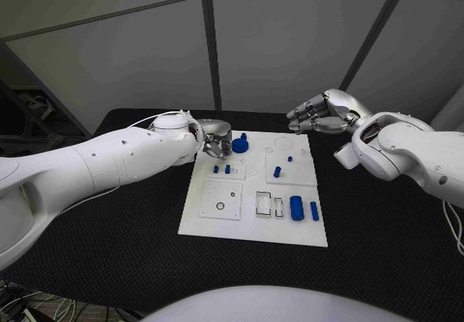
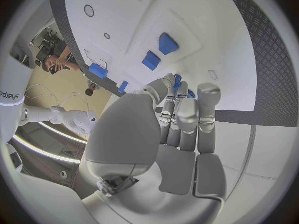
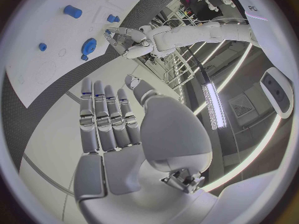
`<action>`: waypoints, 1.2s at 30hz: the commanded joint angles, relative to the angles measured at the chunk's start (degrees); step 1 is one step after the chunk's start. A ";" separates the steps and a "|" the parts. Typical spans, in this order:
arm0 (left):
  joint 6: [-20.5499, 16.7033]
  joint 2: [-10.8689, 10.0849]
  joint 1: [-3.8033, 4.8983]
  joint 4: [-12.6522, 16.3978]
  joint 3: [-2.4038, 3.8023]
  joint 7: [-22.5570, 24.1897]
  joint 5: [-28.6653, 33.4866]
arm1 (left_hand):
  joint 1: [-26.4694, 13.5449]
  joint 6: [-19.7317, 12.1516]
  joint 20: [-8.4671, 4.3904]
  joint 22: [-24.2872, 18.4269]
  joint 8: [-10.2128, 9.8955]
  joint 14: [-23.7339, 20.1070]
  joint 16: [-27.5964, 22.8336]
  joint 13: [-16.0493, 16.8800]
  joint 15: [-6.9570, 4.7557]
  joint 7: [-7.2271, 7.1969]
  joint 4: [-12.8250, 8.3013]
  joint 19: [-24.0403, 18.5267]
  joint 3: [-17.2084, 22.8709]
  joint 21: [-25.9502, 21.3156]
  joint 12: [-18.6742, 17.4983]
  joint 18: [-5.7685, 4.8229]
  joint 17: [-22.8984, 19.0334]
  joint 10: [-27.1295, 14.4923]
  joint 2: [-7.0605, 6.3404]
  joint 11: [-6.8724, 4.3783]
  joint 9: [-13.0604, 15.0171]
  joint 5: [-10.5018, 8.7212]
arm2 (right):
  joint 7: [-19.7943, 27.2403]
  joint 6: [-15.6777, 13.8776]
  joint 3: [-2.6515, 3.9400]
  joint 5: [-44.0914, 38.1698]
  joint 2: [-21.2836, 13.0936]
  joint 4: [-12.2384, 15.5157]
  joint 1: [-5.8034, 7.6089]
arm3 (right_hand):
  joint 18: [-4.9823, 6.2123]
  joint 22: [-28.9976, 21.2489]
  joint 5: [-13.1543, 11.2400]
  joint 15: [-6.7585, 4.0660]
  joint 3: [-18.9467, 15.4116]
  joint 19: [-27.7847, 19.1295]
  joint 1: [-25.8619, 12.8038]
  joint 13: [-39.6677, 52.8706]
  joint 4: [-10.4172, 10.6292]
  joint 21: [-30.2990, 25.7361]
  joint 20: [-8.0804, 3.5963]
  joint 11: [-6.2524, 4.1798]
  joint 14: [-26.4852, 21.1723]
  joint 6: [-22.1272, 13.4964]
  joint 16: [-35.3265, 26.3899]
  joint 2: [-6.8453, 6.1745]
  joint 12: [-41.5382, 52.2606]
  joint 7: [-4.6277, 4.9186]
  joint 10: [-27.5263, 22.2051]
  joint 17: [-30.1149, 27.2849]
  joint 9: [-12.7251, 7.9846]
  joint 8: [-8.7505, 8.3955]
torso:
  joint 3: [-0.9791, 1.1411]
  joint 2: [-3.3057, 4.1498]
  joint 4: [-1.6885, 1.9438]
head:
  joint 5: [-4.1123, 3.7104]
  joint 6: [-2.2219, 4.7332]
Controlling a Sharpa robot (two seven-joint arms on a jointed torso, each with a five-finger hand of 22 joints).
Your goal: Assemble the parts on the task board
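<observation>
We see the white task board [image 1: 253, 228] lying in the middle of the black table [image 1: 387, 255], with small blue parts [image 1: 297, 208] on it. Our left hand [image 1: 214, 139] hovers at the board's far left corner beside a round blue gear [image 1: 240, 144], fingers curled in toward the thumb, holding a small blue part. Our right hand [image 1: 319, 114] hangs past the far right corner, fingers loosely curled, empty.
</observation>
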 commanded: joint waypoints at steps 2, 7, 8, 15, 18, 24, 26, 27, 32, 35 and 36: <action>0.58 0.27 -0.01 -0.28 -0.06 -0.32 0.24 | -0.54 0.31 0.03 5.04 -0.05 -0.20 -0.43 0.01 0.03 -0.03 -0.07 -0.37 -0.39 -0.33 0.35 -3.54 -0.17 0.48 0.18 -0.44 -0.09 0.02 | 0.68 0.30 0.05 -0.06 0.06 0.02 0.12 | 0.29 -0.07 0.39 0.25 -0.07 0.42 0.24 -0.09 0.37 -0.25 0.05 -0.20 0.14 0.02 -0.22 0.02 -0.05 -0.13 -0.29 -0.10 -0.07 0.16 | 0.00 0.02 -0.01 | -0.09 -0.03; 0.62 0.58 -0.11 -0.56 -0.13 -0.54 0.24 | -0.55 0.27 0.03 5.02 -0.09 -0.22 -0.48 -0.01 0.03 -0.04 -0.08 -0.40 -0.40 -0.40 0.32 -3.53 -0.24 0.43 0.18 -0.44 -0.11 0.00 | 0.68 0.33 0.05 -0.06 0.10 0.01 0.12 | 0.29 -0.07 0.39 0.25 -0.07 0.42 0.24 -0.09 0.37 -0.25 0.05 -0.20 0.14 0.02 -0.22 0.02 -0.05 -0.13 -0.29 -0.10 -0.07 0.16 | 0.00 0.06 -0.04 | -0.14 -0.09; 0.65 0.63 -0.13 -0.61 -0.14 -0.61 0.24 | -0.55 0.27 0.03 5.02 -0.09 -0.22 -0.48 -0.01 0.03 -0.04 -0.08 -0.40 -0.40 -0.40 0.32 -3.53 -0.24 0.43 0.18 -0.44 -0.11 0.00 | 0.68 0.33 0.05 -0.06 0.11 0.00 0.12 | 0.29 -0.07 0.39 0.25 -0.07 0.42 0.24 -0.09 0.37 -0.25 0.05 -0.20 0.14 0.02 -0.22 0.02 -0.05 -0.13 -0.29 -0.10 -0.07 0.16 | 0.00 0.06 -0.06 | -0.14 -0.12; 1.11 0.83 -0.22 -1.02 -0.30 -0.99 0.24 | -0.61 0.11 0.04 4.94 -0.24 -0.36 -0.76 -0.08 0.05 -0.02 -0.11 -0.55 -0.43 -0.71 0.17 -3.48 -0.68 0.21 0.16 -0.39 -0.20 -0.06 | 0.62 0.39 0.05 -0.05 0.07 0.00 0.12 | 0.29 -0.07 0.39 0.25 -0.07 0.42 0.24 -0.09 0.37 -0.25 0.05 -0.20 0.14 0.02 -0.22 0.02 -0.05 -0.13 -0.29 -0.10 -0.07 0.16 | 0.01 0.01 0.00 | -0.25 -0.30; 1.33 0.87 -0.24 -1.08 -0.38 -0.98 0.24 | -0.75 -0.14 0.07 4.82 -0.43 -0.48 -0.96 -0.16 0.10 0.03 -0.10 -0.78 -0.50 -1.19 -0.01 -3.41 -0.99 -0.05 0.07 -0.31 -0.32 -0.11 | 0.60 0.40 0.05 -0.05 0.08 -0.02 0.12 | 0.29 -0.07 0.39 0.25 -0.07 0.42 0.24 -0.09 0.37 -0.25 0.05 -0.20 0.14 0.02 -0.22 0.02 -0.05 -0.13 -0.29 -0.10 -0.07 0.16 | 0.01 0.01 0.07 | -0.30 -0.34; 1.25 0.93 -0.26 -1.22 -0.49 -1.21 0.24 | -1.84 -3.89 0.46 4.47 -1.15 -0.94 -1.63 -0.70 0.72 0.44 0.27 -1.46 -0.53 -2.48 -1.50 -3.30 -2.24 -2.56 -0.95 0.40 -1.66 -0.27 | 0.56 0.41 0.05 -0.05 0.08 -0.02 0.12 | 0.29 -0.23 0.41 0.24 0.00 0.45 0.28 -0.09 0.49 -0.26 0.04 -0.21 0.16 0.01 -0.22 0.02 -0.05 -0.14 -0.29 -0.20 -0.08 0.15 | 0.01 -0.04 0.02 | -0.31 -0.32; 1.10 0.93 -0.26 -1.26 -0.50 -1.27 0.24 | -2.41 -6.41 0.66 4.30 -1.13 -1.11 -1.87 -0.77 0.92 0.24 0.52 -1.69 -0.48 -3.05 -2.12 -3.22 -2.74 -3.77 -1.67 0.64 -2.53 -0.36 | 0.55 0.40 0.05 -0.05 0.05 -0.02 0.12 | 0.29 -0.23 0.41 0.24 0.00 0.45 0.28 -0.09 0.49 -0.26 0.04 -0.21 0.16 0.01 -0.22 0.02 -0.05 -0.14 -0.29 -0.20 -0.08 0.15 | 0.00 -0.03 0.01 | -0.35 -0.33; 1.01 0.92 -0.26 -1.28 -0.51 -1.29 0.24 | -2.60 -7.03 0.74 4.26 -1.12 -1.16 -1.92 -0.76 0.98 0.19 0.62 -1.73 -0.47 -3.18 -2.26 -3.21 -2.89 -4.12 -1.92 0.75 -2.80 -0.39 | 0.54 0.40 0.05 -0.05 0.04 -0.03 0.12 | 0.29 -0.23 0.41 0.24 0.00 0.45 0.28 -0.09 0.49 -0.26 0.04 -0.21 0.16 0.01 -0.22 0.02 -0.05 -0.14 -0.29 -0.20 -0.08 0.15 | 0.00 -0.04 0.00 | -0.35 -0.32; 0.67 0.89 -0.27 -1.32 -0.53 -1.40 0.24 | -4.31 -8.34 1.19 3.73 -0.86 -1.70 -2.70 -0.68 1.38 0.18 1.85 -2.29 -1.05 -4.88 -2.46 -2.99 -4.33 -5.66 -3.10 1.23 -3.72 -0.56 | 0.47 0.52 0.05 -0.05 0.08 -0.03 0.12 | 0.29 -0.23 0.41 0.24 0.00 0.45 0.28 -0.09 0.49 -0.26 0.04 -0.21 0.16 0.01 -0.22 0.02 -0.05 -0.14 -0.29 -0.20 -0.08 0.15 | 0.02 -0.02 0.06 | -0.34 -0.26; 0.34 0.84 -0.27 -1.32 -0.53 -1.45 0.24 | -4.84 -8.33 1.30 3.60 -0.78 -1.73 -2.74 -0.64 1.44 0.26 2.34 -2.32 -1.36 -5.14 -2.38 -2.94 -4.54 -5.95 -3.42 1.29 -3.94 -0.58 | 0.43 0.59 0.05 -0.05 0.10 -0.04 0.12 | 0.29 -0.23 0.41 0.24 0.00 0.45 0.28 -0.09 0.49 -0.26 0.04 -0.21 0.16 0.01 -0.22 0.02 -0.05 -0.14 -0.29 -0.20 -0.08 0.15 | 0.01 -0.01 0.06 | -0.31 -0.23; 0.19 0.81 -0.27 -1.31 -0.53 -1.46 0.24 | -4.94 -8.30 1.32 3.58 -0.75 -1.72 -2.73 -0.63 1.45 0.30 2.45 -2.31 -1.44 -5.16 -2.38 -2.93 -4.57 -6.05 -3.51 1.30 -3.99 -0.58 | 0.42 0.60 0.05 -0.05 0.09 -0.04 0.12 | 0.29 -0.23 0.41 0.24 0.00 0.45 0.28 -0.09 0.49 -0.26 0.04 -0.21 0.16 0.01 -0.22 0.02 -0.05 -0.14 -0.29 -0.20 -0.08 0.15 | 0.00 0.00 0.07 | -0.28 -0.25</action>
